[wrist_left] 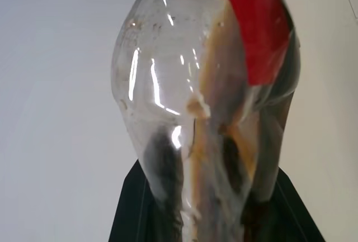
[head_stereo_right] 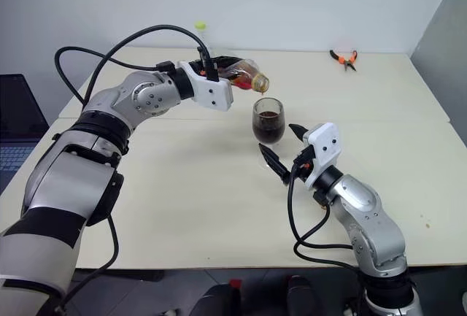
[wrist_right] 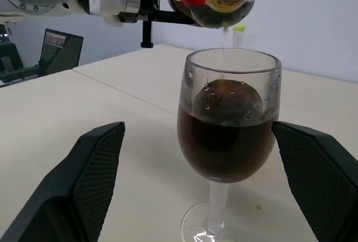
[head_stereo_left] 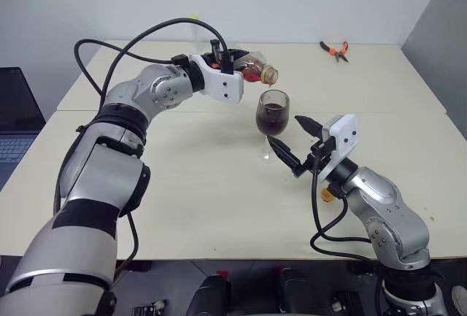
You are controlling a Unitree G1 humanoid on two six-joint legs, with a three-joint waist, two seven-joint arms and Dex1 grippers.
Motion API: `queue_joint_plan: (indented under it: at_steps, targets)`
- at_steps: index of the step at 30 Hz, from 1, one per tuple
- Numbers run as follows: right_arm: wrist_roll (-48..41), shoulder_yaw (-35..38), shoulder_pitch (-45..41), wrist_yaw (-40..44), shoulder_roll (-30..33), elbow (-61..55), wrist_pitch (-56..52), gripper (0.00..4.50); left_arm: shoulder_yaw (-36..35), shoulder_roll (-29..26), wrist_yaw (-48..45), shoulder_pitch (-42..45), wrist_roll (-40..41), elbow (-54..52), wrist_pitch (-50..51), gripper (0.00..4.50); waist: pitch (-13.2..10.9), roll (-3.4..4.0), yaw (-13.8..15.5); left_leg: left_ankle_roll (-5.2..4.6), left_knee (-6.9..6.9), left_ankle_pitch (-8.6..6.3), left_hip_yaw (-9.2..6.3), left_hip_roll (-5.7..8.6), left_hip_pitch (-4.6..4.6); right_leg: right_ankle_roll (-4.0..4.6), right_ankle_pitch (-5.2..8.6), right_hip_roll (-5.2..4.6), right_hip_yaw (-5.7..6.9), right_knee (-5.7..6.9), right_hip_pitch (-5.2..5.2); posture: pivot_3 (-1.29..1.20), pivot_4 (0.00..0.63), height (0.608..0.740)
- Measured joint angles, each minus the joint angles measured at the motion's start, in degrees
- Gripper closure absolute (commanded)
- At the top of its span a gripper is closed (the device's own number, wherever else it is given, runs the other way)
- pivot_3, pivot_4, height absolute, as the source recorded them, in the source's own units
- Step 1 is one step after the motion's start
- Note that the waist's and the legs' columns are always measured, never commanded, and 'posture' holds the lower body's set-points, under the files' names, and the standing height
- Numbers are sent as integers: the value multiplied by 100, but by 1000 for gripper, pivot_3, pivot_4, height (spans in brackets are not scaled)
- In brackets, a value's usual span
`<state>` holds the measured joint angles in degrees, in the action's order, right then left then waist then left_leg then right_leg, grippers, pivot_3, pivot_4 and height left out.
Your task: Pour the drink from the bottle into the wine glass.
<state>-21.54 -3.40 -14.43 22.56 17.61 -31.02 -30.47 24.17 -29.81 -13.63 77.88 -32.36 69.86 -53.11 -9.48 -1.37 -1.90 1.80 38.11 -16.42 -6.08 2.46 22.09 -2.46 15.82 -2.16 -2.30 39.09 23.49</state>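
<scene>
The clear plastic bottle (head_stereo_right: 244, 73) is tipped on its side above the table (head_stereo_left: 182, 185), rounded belly back in the left gripper (head_stereo_right: 228, 68), open mouth pointing down toward the wine glass (head_stereo_left: 272, 115). The black fingers are pressed tight onto that belly; up close, the plastic is glossy and bulging, with a red label strip (wrist_left: 254, 24) down one side and some brown drink (wrist_left: 215, 158) still inside. The mouth hangs just above the glass rim without touching it. The glass itself is smooth and clear, a rounded bowl on a slim stem and flat round foot, standing upright on the pale matte tabletop, its bowl more than half full of dark red-brown liquid (wrist_right: 224, 150) with a few bubbles at the surface. The right gripper (head_stereo_left: 290, 141) sits low, its two textured black fingers (wrist_right: 92, 166) spread wide, one each side of the bowl, apart from the glass. Orange-handled pliers (head_stereo_left: 335, 49) lie well back on the table.
</scene>
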Motion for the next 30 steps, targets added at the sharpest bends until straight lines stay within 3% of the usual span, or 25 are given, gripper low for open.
queue_joint_plan:
  at_steps: [7, 15, 22, 30]
  targets:
    - [-5, -15, 19, 142, 62, 0, 0, 0, -788, 386, -1324, -375, 1308, -144, 313, 3709, 1, 1, -12, 0, 3, 0, -2, -2, 1, 0, 0, 0, 0, 1, 0, 0, 150, 740]
    - [-255, -8, 302, 712, 721, -374, -124, 0, -2046, 794, -2221, -1158, 3044, -908, 1670, 3709, 6, 7, -40, 0, 4, 0, -2, -5, -1, 0, 0, -1, -2, 1, -1, 0, 150, 740]
    - [-674, -63, 226, 870, 873, -779, -437, 0, -2868, 1099, -1862, -2657, 3949, -1868, 3017, 3710, 7, 6, -102, 0, 8, 0, -10, -11, -6, 1, -1, 1, 0, 13, -2, 0, 150, 740]
    - [-318, -368, -218, 496, 526, -451, -365, 0, -3429, 1167, -957, -3301, 4207, -2124, 3667, 3729, 11, -1, -42, 1, 11, 1, -11, -6, -5, 2, -1, -2, 1, 11, -3, 0, 150, 740]
